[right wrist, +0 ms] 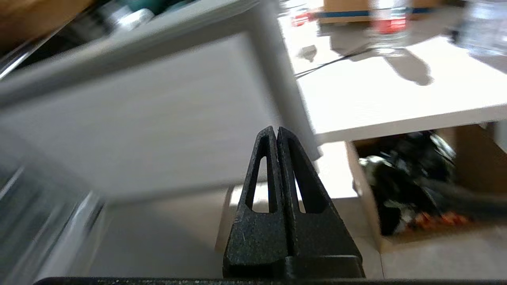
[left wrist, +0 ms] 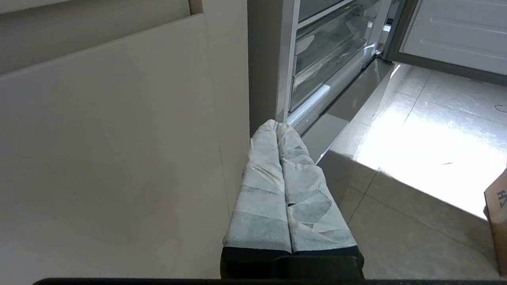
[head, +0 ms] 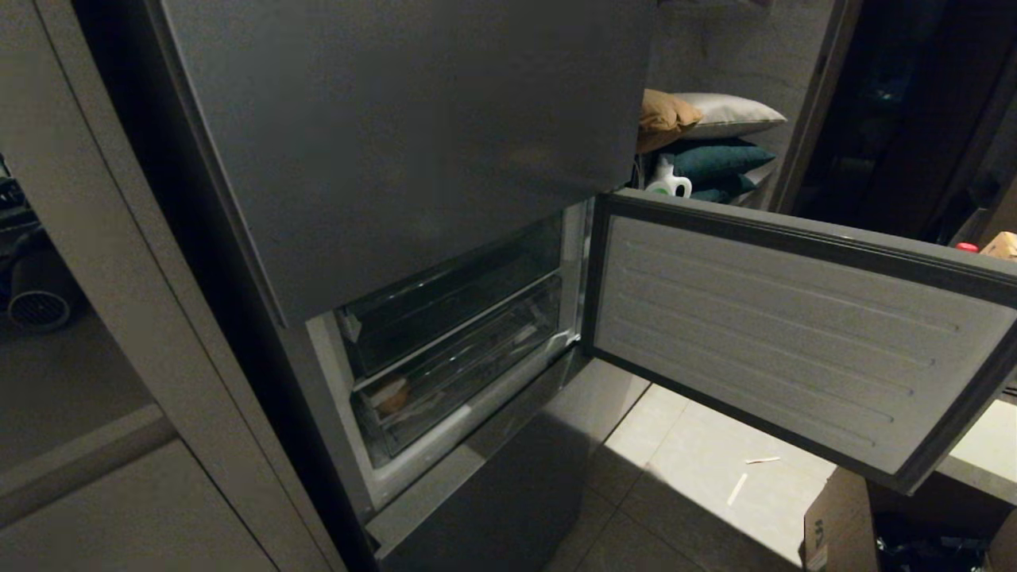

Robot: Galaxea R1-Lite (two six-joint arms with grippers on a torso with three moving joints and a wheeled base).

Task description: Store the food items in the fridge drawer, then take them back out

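Note:
The fridge drawer is a see-through bin with a glossy front, pushed in below a second clear bin. A tan-brown rounded food item shows through the front at the drawer's left end. Neither arm appears in the head view. My left gripper, with pale wrapped fingers, is shut and empty, low beside a beige cabinet panel; the drawer lies ahead of it. My right gripper, black, is shut on nothing and points at the white inner face of the open fridge door.
The open fridge door swings out to the right over the tiled floor. A cardboard box stands under a white table top. Pillows and a white jug sit behind the fridge.

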